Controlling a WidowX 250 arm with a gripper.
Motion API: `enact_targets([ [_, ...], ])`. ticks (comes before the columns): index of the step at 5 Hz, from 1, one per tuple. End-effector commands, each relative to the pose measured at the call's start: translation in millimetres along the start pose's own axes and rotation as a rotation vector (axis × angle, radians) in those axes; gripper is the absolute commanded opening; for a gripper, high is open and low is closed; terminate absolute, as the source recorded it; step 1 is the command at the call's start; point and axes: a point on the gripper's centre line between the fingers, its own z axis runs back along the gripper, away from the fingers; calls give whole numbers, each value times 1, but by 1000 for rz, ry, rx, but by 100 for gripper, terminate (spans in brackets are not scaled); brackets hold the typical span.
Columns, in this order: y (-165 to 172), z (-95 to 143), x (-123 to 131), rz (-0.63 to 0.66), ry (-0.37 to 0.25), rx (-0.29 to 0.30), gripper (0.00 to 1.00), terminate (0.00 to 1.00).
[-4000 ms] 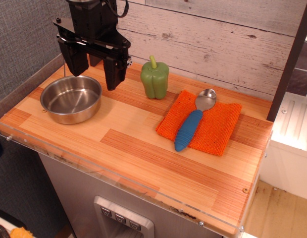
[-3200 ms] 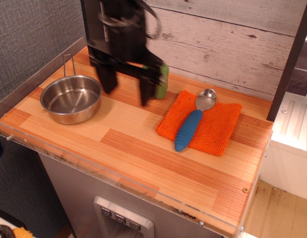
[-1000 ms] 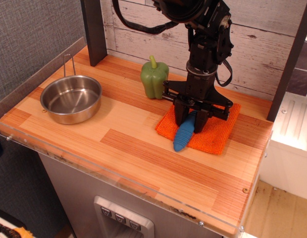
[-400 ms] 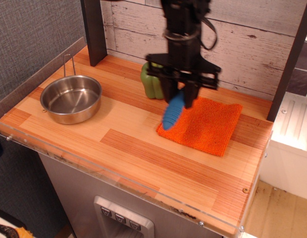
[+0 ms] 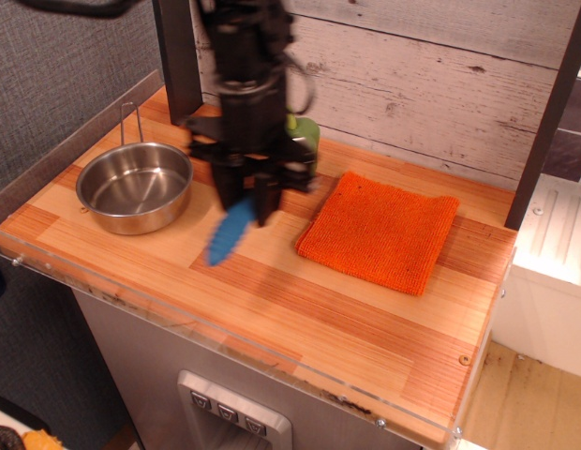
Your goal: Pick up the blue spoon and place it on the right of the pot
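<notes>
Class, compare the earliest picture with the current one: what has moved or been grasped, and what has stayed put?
The gripper went from above the pot to the orange cloth, took hold of the blue spoon, lifted it off, and carried it left toward the pot's right side. The pot, cloth and green pepper have not moved.

Even, bright light is falling on the table [image 5: 347, 319]; the gripper [image 5: 248, 202] and spoon [image 5: 227, 236] at upper left are smearing with motion blur.
</notes>
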Motion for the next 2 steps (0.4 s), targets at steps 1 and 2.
enact_targets([
  [1, 23, 8, -22, -13, -13, 36, 0, 0],
  [2, 24, -2, -16, 2, -1, 48, 0, 0],
])
